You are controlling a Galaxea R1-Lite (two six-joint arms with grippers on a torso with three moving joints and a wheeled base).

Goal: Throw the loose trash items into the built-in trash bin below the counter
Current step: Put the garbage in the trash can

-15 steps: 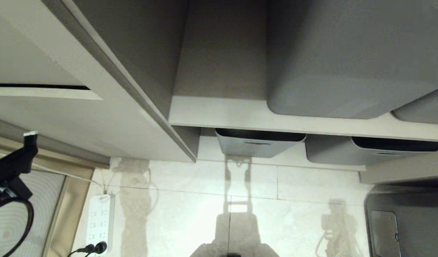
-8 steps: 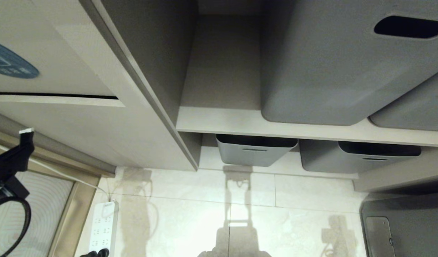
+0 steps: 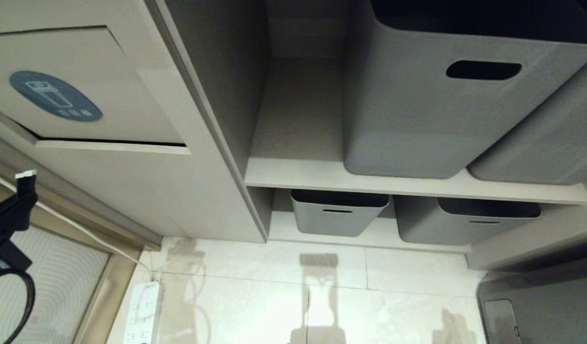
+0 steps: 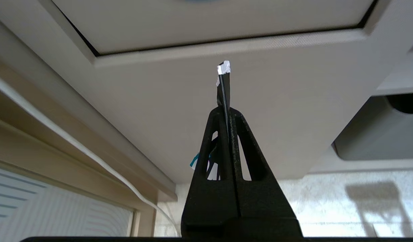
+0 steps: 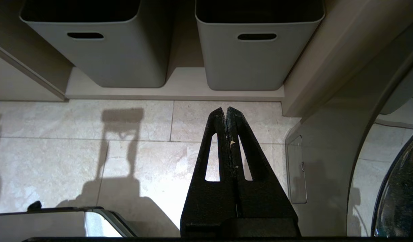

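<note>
Open air lies between the left gripper [image 4: 228, 111], its fingers pinched on a slim black wrapper with a white end [image 4: 224, 84], and the beige cabinet panel's rectangular flap with the round blue sticker [image 3: 83, 95]. A white cable [image 3: 78, 229] runs along the tan ledge below it. Beside the panel, grey plastic tubs with slot handles [image 3: 446, 105] fill the shelves, leaving one empty bay [image 3: 298, 114].

Grey tubs [image 3: 432, 110] on beige shelves [image 3: 408, 184], pale tile floor [image 3: 255, 291].
</note>
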